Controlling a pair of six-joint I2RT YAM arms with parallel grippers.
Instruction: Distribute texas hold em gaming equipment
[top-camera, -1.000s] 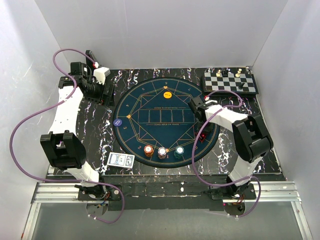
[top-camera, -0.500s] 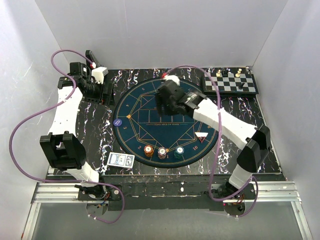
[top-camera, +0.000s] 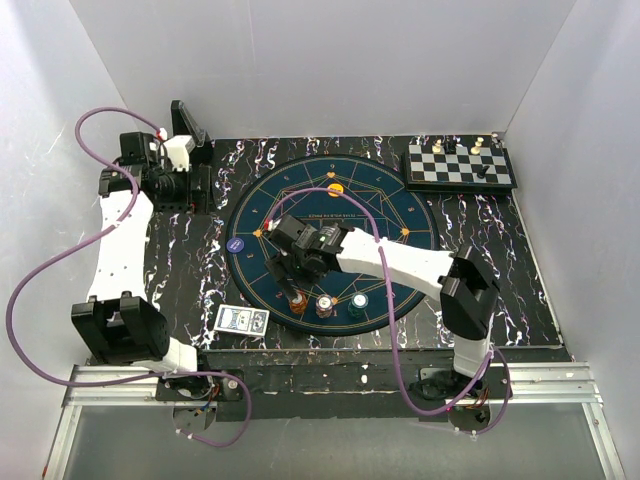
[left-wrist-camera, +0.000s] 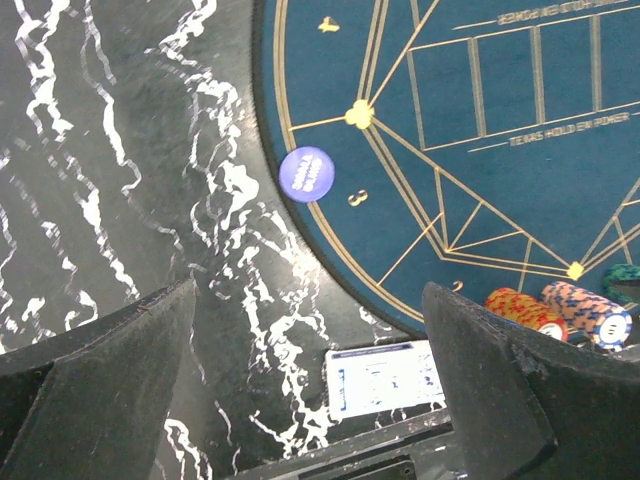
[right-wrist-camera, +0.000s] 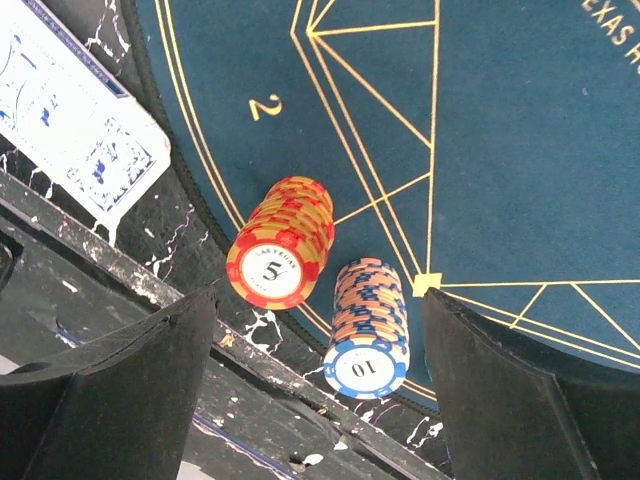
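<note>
Three chip stacks stand at the mat's near edge: an orange stack, a peach-and-blue stack and a teal stack. My right gripper hovers open just above the orange and peach-and-blue stacks, holding nothing. A deck of blue-backed cards lies off the mat at the near left. A single purple chip rests at the mat's left rim. A yellow-orange chip sits near the far rim. My left gripper is open and empty at the far left.
The round dark-blue mat with gold lines covers the middle of the black marbled table. A chessboard with pieces sits at the far right corner. The right arm stretches across the mat's near half. White walls close in three sides.
The right arm swung from the mat's right side across to its near-left edge, over the chip stacks, and its jaws opened. The left arm drew slightly left.
</note>
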